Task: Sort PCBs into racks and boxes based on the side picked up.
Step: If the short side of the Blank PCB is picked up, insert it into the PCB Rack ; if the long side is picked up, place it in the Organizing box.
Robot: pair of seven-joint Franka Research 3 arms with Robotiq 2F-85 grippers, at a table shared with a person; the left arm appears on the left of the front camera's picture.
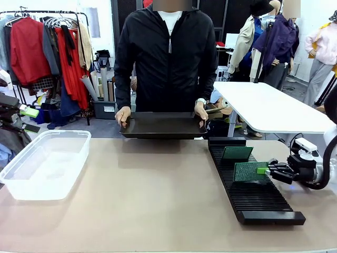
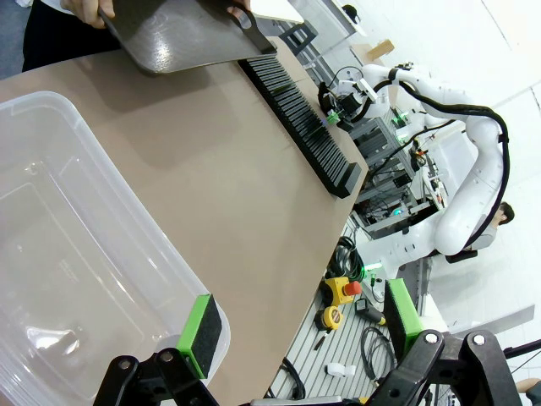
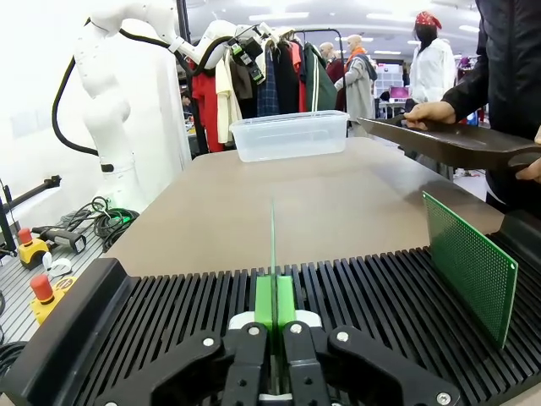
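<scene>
My right gripper (image 1: 266,170) is shut on the edge of a green PCB (image 1: 247,172) that stands upright in a slot of the long black rack (image 1: 258,203). In the right wrist view this PCB (image 3: 273,245) appears edge-on between the closed fingertips of the right gripper (image 3: 275,303). A second PCB (image 1: 237,153) (image 3: 469,262) stands in the rack farther toward the person. The clear box (image 1: 45,163) sits at the table's left and looks empty. My left gripper (image 2: 304,326) hangs open above the box's (image 2: 76,245) near rim, holding nothing.
At the far edge the person holds a flat dark-brown tray (image 1: 163,125) (image 2: 186,34) with both hands, tilted over the table. A white table (image 1: 274,108) stands behind on the right. Bare tabletop (image 1: 152,195) lies between box and rack.
</scene>
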